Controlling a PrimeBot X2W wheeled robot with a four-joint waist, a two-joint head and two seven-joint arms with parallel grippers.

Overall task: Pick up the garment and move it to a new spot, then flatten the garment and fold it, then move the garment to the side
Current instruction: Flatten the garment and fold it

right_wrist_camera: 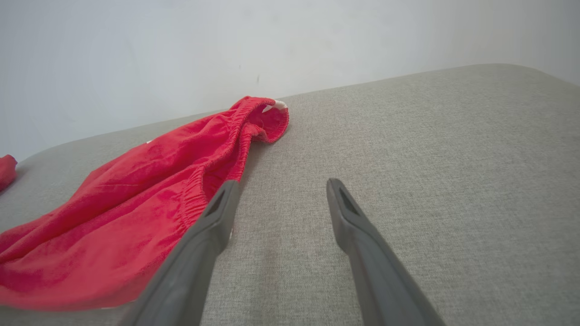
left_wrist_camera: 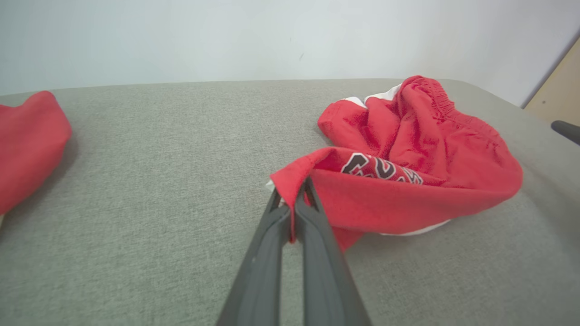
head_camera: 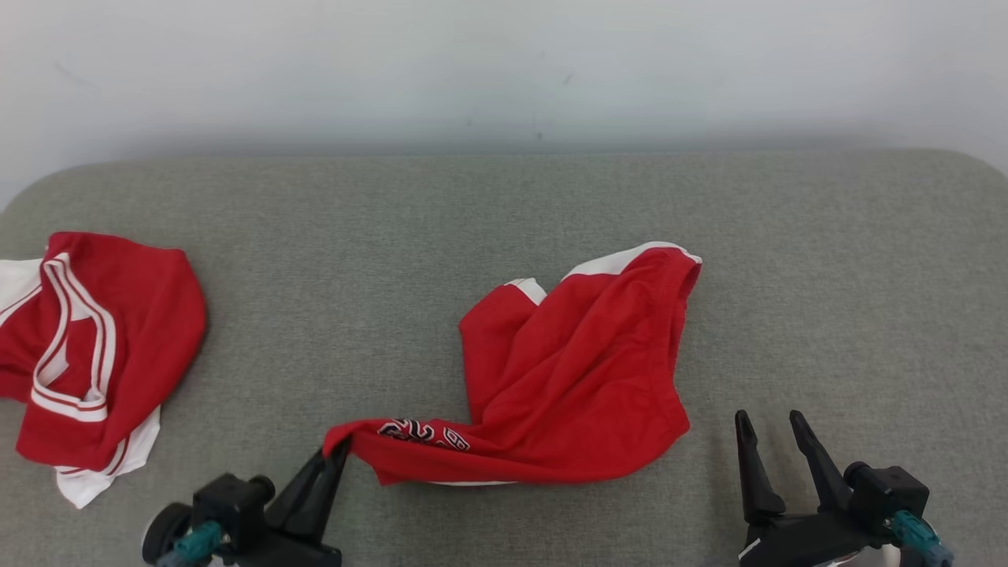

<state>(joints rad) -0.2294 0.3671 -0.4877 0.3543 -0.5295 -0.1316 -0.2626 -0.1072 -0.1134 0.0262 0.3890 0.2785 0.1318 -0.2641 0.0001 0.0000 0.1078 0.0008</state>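
The garment (head_camera: 575, 370) is a pair of red shorts with white trim and a black-and-white print, lying crumpled in the middle of the grey cushioned surface. My left gripper (head_camera: 340, 450) is shut on its lower left corner, which is pulled out toward the front left. In the left wrist view the garment (left_wrist_camera: 408, 163) bunches to the right and the left gripper (left_wrist_camera: 294, 190) pinches the red hem. My right gripper (head_camera: 768, 421) stands open at the front right, just right of the garment, with nothing between its fingers. In the right wrist view the right gripper (right_wrist_camera: 281, 188) is beside the garment's elastic waistband (right_wrist_camera: 217, 154).
A second red and white garment (head_camera: 87, 354) lies crumpled at the left edge of the grey surface (head_camera: 827, 276). A pale wall (head_camera: 504, 71) runs behind it. The other gripper's dark tip (left_wrist_camera: 566, 130) shows at the right edge of the left wrist view.
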